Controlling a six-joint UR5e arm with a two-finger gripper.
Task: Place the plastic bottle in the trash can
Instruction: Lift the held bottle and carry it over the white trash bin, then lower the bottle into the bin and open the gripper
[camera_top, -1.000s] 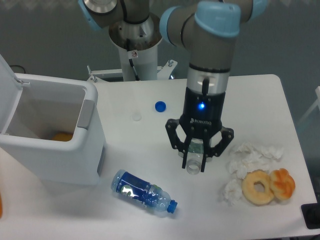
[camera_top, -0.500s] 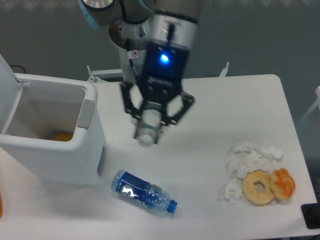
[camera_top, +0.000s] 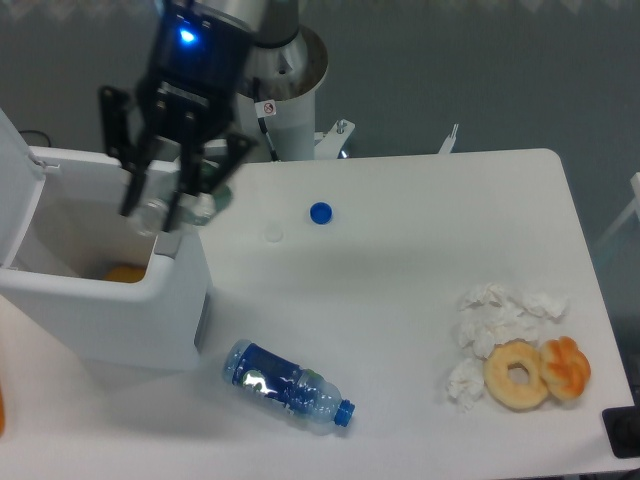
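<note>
White table (camera_top: 420, 250); bottle (camera_top: 150, 213) between fingers (camera_top: 130, 195).

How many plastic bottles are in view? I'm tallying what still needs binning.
2: the plastic bottle held in the gripper over the trash can, and a blue-labelled bottle lying on the table.

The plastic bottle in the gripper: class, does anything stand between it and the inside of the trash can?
Nothing visible does. The gripper holds the plastic bottle over the right rim of the trash can, whose lid is swung open to the left. Only an orange thing lies inside, at the bottom.
</note>
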